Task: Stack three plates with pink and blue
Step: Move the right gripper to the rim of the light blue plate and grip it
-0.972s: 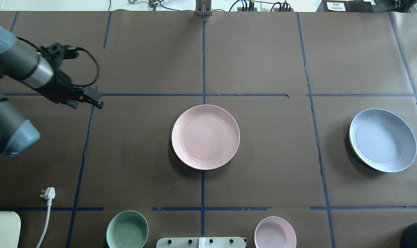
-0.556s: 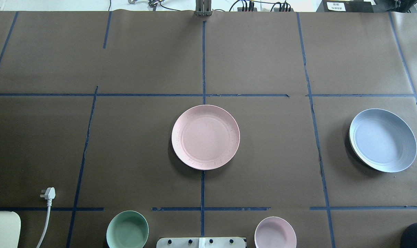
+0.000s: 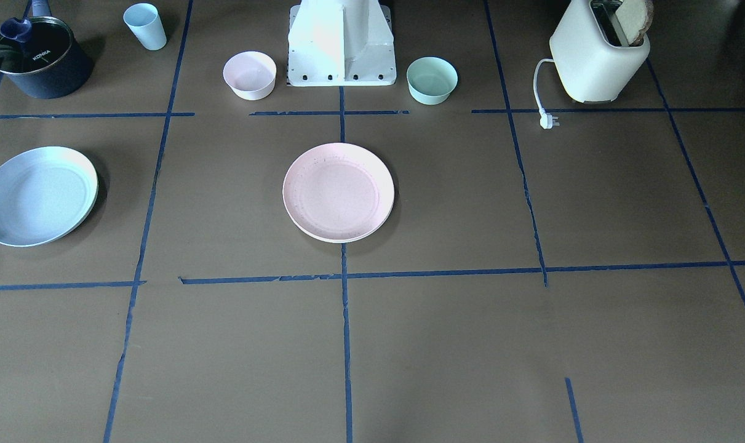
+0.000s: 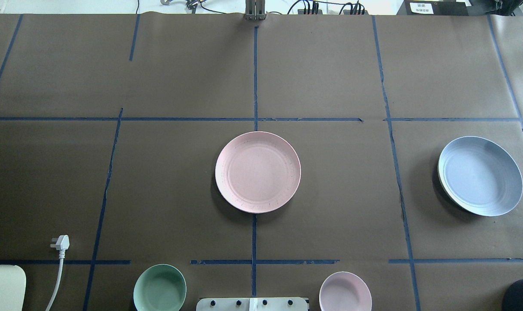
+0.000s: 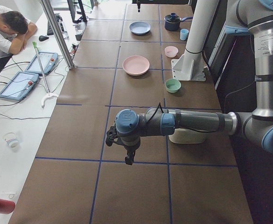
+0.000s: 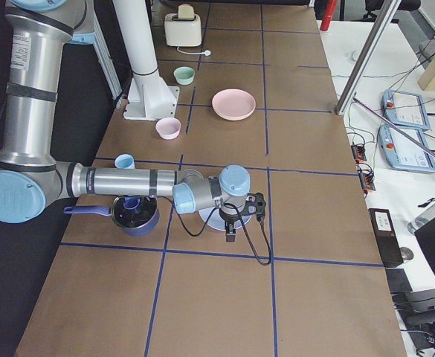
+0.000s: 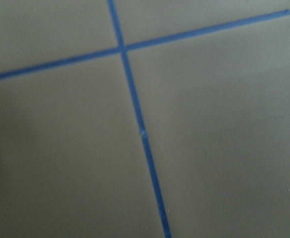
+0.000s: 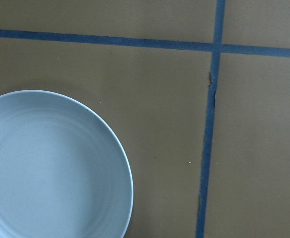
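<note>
The left arm (image 5: pixel 192 122) had pulled away, pink plate (image 4: pixel 258 172) still unstacked; I could not tell either jaws' state

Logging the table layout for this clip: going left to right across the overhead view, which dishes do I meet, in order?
mint-green bowl → pink plate → small pink bowl → blue plate

place: robotics lab | evidence: tape-gridded table (image 4: pixel 330 65), teach pendants (image 5: pixel 17 86), seated operator (image 5: pixel 5 32)
</note>
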`<state>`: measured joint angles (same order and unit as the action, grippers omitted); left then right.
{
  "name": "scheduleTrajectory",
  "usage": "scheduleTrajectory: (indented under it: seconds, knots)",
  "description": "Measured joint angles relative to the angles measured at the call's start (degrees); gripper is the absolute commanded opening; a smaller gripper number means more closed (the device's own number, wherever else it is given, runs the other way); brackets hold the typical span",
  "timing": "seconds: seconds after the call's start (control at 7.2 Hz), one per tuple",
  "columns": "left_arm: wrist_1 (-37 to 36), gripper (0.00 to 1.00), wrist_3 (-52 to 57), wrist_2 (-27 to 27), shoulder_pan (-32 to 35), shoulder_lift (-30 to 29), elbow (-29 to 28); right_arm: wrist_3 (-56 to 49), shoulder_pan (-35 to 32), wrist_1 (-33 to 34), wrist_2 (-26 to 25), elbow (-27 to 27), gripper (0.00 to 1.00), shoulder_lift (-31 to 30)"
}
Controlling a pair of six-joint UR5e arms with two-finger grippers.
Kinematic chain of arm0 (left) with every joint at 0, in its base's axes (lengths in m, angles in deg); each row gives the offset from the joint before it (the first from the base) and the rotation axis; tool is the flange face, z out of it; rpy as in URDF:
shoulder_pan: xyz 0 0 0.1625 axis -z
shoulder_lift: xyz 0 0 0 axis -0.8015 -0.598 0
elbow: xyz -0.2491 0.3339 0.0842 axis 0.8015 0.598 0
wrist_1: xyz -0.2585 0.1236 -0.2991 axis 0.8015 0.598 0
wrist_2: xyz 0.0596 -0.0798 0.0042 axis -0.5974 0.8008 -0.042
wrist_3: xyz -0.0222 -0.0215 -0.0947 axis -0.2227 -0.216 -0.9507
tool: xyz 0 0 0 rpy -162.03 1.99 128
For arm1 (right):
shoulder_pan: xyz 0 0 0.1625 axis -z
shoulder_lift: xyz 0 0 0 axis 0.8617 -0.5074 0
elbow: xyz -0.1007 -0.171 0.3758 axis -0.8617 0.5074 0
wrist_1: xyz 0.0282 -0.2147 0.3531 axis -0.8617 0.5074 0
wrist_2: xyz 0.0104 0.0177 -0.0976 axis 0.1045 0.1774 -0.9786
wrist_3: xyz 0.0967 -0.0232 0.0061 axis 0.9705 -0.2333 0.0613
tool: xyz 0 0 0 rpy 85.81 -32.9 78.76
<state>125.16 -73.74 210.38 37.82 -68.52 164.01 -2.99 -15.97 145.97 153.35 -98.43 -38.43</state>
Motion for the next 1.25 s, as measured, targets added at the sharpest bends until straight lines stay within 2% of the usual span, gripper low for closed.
scheduleTrajectory:
  seconds: [0.28,0.42,0.69,0.83,0.97,1.11,1.25]
  knots:
    - [0.1,1.0,0.0,0.2,0.2,0.1,0.2,11.5,5.3,-17.4,-0.8,7.4,1.0,-0.7]
    - [0.1,1.0,0.0,0.2,0.2,0.0,0.3,14.5,7.0,-23.4,-1.3,10.5,1.0,-0.7]
    - [0.1,1.0,0.0,0.2,0.2,-0.1,0.3,17.1,9.7,-27.2,-1.7,12.8,0.99,-0.1]
    - [0.1,1.0,0.0,0.2,0.2,-0.1,0.3,17.4,10.5,-27.6,-1.7,13.2,0.94,0.2]
    - [0.1,1.0,0.1,0.2,0.2,-0.1,0.3,17.6,10.8,-27.7,-1.7,13.5,0.43,0.7]
    - [0.1,1.0,0.1,0.2,0.2,-0.1,0.3,18.3,11.0,-27.7,-1.7,13.8,0.1,1.2]
    - [0.1,1.0,0.1,0.2,0.2,-0.1,0.3,19.7,11.1,-27.8,-1.7,14.0,0.0,1.5]
